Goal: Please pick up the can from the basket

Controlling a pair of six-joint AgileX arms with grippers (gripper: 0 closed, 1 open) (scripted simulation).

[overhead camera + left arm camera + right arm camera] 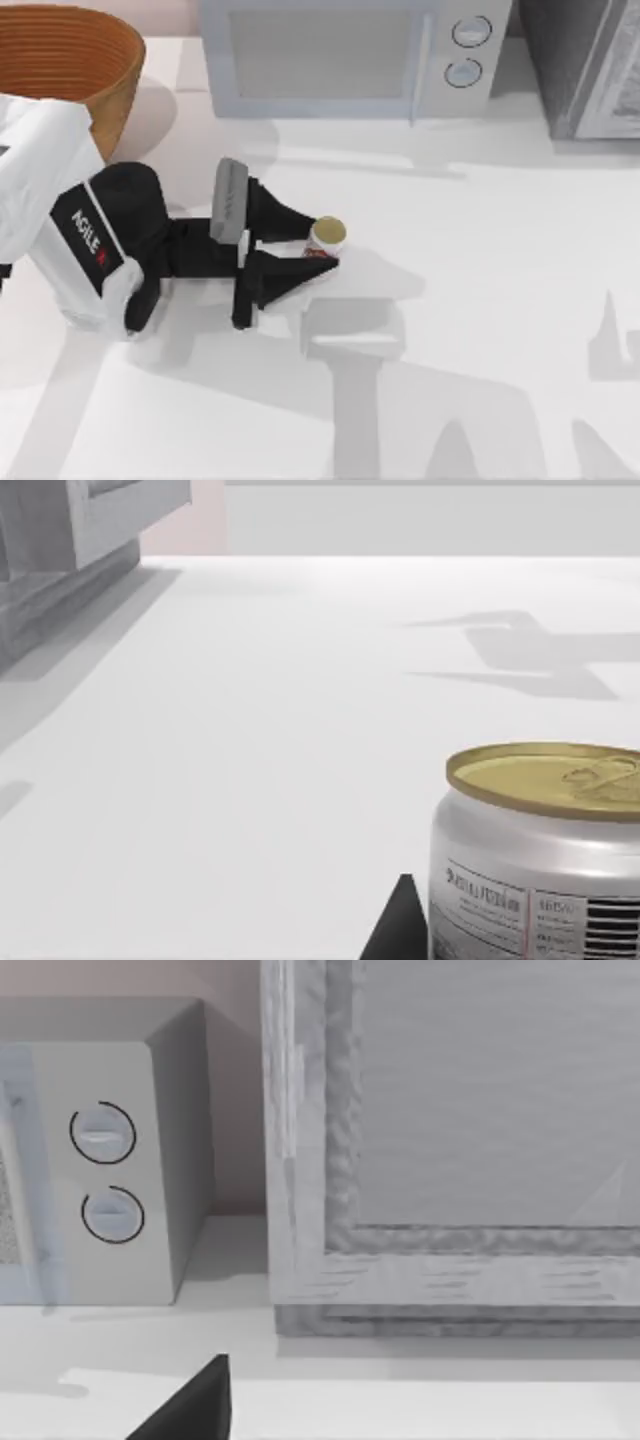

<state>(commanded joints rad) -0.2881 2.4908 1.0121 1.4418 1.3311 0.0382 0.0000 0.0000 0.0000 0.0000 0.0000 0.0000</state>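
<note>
The can (327,237) isn't in the basket (70,60) at all; it is held above the white surface (480,300), between our left pincer's (325,246) clenched fingers. We'd say we're past the grasp and lift: next, just hold it.

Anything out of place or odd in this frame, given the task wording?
Yes: the can is held upright above the table, well apart from the basket at the far left corner. The left gripper grips it. Nothing looks spilled or damaged.
</note>
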